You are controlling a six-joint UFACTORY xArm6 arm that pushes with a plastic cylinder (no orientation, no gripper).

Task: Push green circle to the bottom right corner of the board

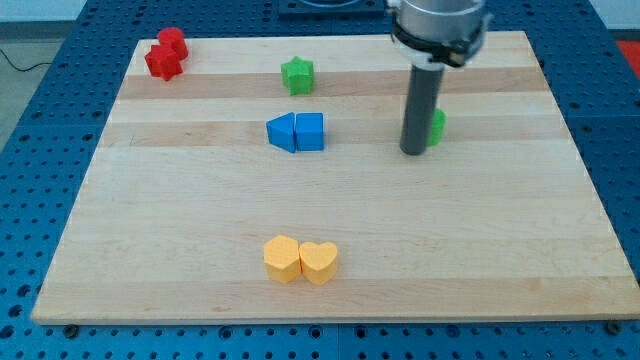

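The green circle [438, 125] sits on the wooden board [330, 290] at the view's upper right, mostly hidden behind my dark rod. My tip [414, 152] rests on the board just left of and slightly below the green circle, touching or nearly touching it. Only the circle's right edge shows.
A green star [297, 75] lies at the top centre. Two blue blocks, a triangular one [283, 132] and a square one [311, 131], sit together left of my tip. Two red blocks [166, 54] are at the top left. A yellow hexagon [282, 258] and yellow heart [319, 262] sit near the bottom.
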